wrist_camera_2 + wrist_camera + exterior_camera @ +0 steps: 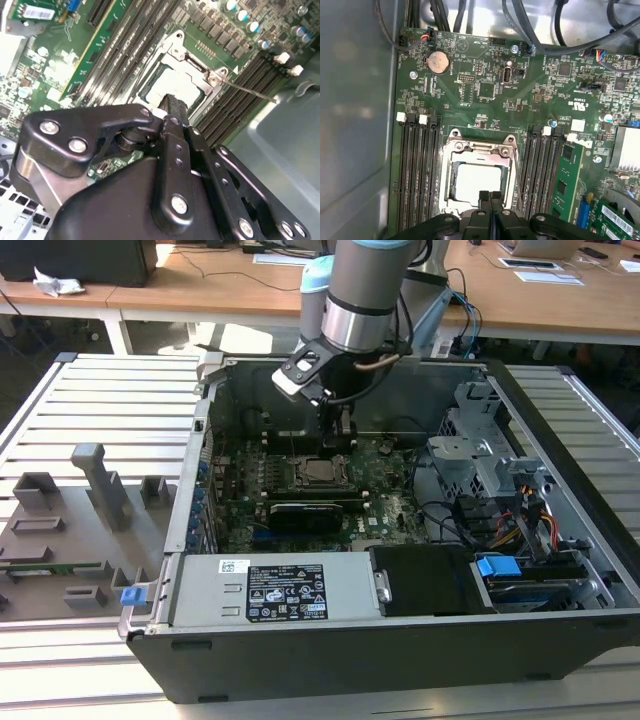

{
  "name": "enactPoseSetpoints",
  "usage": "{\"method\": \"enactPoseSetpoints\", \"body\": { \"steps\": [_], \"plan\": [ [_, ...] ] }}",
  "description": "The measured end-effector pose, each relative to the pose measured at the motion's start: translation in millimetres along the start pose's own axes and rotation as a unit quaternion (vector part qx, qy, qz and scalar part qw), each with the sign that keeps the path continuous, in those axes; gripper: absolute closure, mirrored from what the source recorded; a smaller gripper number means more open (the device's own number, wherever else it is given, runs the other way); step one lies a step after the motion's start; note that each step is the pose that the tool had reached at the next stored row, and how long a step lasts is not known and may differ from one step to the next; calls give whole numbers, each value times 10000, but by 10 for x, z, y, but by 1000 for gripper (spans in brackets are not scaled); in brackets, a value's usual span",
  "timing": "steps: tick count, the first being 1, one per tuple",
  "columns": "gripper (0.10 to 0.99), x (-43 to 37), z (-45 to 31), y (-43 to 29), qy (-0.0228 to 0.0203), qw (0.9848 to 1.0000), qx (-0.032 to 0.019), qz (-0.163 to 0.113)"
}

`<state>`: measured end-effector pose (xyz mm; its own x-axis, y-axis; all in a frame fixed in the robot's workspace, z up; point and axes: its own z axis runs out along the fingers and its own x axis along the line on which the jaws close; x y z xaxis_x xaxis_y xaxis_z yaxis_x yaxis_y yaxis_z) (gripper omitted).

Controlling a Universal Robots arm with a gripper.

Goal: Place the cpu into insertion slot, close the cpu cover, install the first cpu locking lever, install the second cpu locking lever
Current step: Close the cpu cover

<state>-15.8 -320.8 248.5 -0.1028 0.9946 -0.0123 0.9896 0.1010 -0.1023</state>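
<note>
The cpu (477, 181) lies flat in the insertion slot (320, 473) on the green board, its silver top bright in both wrist views. The cpu cover (481, 148) lies down around it as a metal frame, with the chip (176, 85) showing through the cut-out. My gripper (490, 196) hangs just above the near edge of the chip, fingers pressed together with nothing between them; its tip (172, 100) is over the cover's rim (195, 62). A thin locking lever rod (250, 91) runs out from a corner of the socket over the memory slots.
Long black memory slots (415, 170) flank the socket on both sides. The case wall (355, 125) is close by. A black card (305, 512), a power supply (265, 590), a drive cage (480, 455) and cables (530, 525) fill the case. A grey fixture tray (70, 530) lies at the exterior view's left.
</note>
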Motion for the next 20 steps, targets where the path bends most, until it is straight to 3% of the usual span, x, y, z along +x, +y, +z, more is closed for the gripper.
{"method": "enactPoseSetpoints", "body": {
  "steps": [6,12,20],
  "plan": [
    [980,-2,-149,-15,0,10000,0,-1],
    [980,-3,-251,-23,0,10000,0,-1],
    [980,-4,-265,-24,0,10000,0,0]
  ]
}}
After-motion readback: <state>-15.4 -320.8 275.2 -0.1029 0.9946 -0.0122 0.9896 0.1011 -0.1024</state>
